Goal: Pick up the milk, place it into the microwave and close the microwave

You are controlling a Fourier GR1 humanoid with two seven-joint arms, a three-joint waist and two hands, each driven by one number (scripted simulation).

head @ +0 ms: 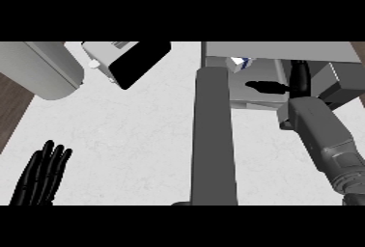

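Milk (240, 63) just beside right hand (272, 87), apart

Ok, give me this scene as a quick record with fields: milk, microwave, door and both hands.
milk: inside the microwave, at the cavity's left
microwave: at the view's upper right
door: open, swung out toward the robot
right hand: inside the microwave, apart from the milk
left hand: open, resting at the lower left
left to do: close the door
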